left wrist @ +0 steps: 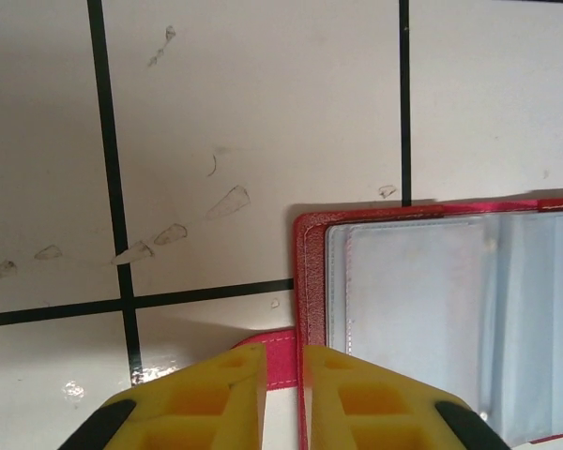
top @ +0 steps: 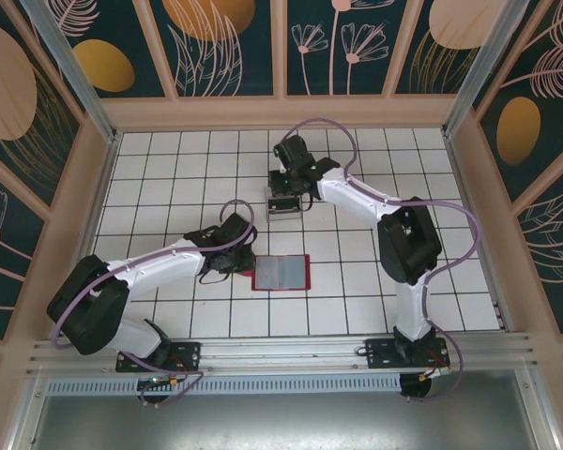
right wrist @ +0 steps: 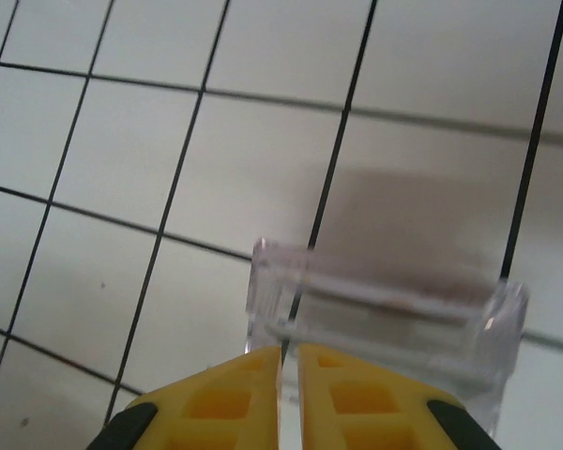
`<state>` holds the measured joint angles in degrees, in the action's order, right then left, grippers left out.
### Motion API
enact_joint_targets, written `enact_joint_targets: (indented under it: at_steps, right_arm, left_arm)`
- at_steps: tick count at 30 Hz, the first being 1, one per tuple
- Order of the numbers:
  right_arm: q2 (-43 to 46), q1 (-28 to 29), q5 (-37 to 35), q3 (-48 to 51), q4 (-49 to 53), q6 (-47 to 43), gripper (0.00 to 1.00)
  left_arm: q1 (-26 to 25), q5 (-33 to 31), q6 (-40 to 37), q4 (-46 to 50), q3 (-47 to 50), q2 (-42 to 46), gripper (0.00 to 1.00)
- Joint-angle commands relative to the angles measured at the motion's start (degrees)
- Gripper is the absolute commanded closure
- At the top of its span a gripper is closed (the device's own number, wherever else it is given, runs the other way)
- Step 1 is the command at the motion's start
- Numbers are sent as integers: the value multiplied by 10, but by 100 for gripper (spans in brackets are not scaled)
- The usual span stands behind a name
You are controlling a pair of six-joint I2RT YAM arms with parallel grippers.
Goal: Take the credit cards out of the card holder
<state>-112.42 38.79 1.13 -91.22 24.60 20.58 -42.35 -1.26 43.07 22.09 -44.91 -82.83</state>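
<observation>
Glossy white tiles (top: 169, 169): left gripper (left wrist: 283, 356), part open above the wallet (left wrist: 311, 281) tab (left wrist: 283, 373), may drag it; right gripper (right wrist: 289, 361), jaws together, could tip the box (right wrist: 394, 319).

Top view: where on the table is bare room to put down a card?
Free: far-left tiles between left wall and left arm; right tiles between right arm and right wall. Crowded: the middle, where card holder, clear box, left end effector and right end effector sit close.
</observation>
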Motion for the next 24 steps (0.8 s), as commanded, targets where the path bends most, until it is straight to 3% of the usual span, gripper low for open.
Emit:
enact_joint_targets:
  at_steps: [1,15,24]
  right_arm:
    - [53,10,27,35,-20,89,85]
    - [159,65,65,198,-46,141,83]
    - [163,104,75,240,-43,197,83]
  left_arm:
    - [-2,-15,-14,-6,-16,15,81]
    - [19,10,-23,-23,-26,23,81]
    - [92,45,-48,-20,-10,55,80]
